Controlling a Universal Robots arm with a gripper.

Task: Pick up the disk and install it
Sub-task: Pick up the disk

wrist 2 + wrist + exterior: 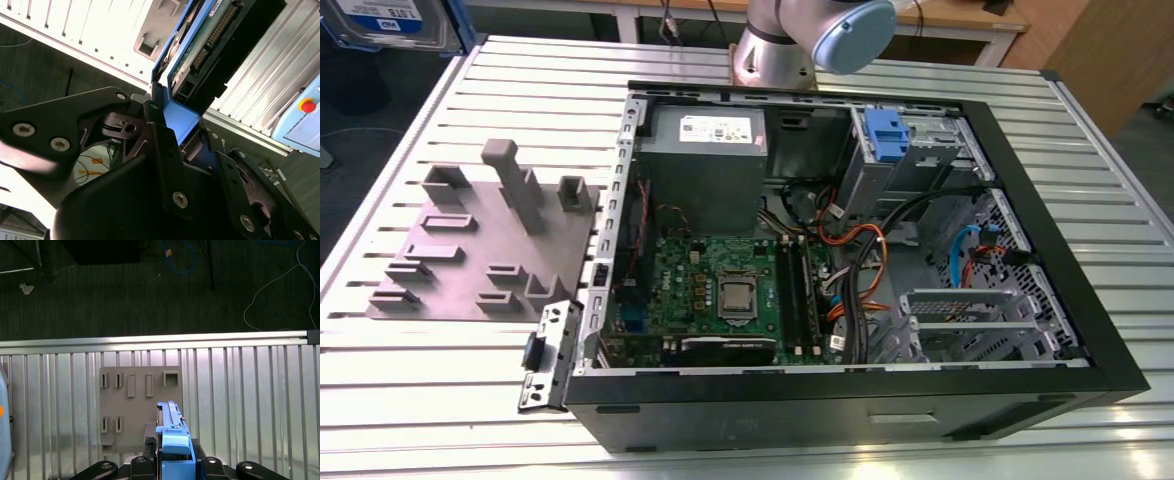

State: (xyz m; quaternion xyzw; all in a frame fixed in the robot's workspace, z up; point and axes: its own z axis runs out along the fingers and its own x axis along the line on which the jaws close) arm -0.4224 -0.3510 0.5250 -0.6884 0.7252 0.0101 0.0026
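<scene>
In the second wrist view my gripper (181, 131) is shut on the disk (210, 35), its black fingers (156, 131) clamped on the bright blue carrier bracket (182, 117). The drive's green circuit-board side faces that camera. In the first wrist view the disk (172, 432) stands edge-on between the fingers (145, 460), held in the air above the grey fixture (140, 405). In the exterior view the disk (387, 22) shows its white-and-blue label at the top left corner, above the table's far left edge. The grey drive cage (914, 150) sits in the open computer case.
The open black computer case (854, 390) lies on the slatted aluminium table (440, 400). Inside are a grey power supply (704, 130), a motherboard (720, 290), cables and a fixed blue tab (887, 135). The grey fixture (480, 250) has upright posts. A pendant with a red button (307, 106) lies beyond.
</scene>
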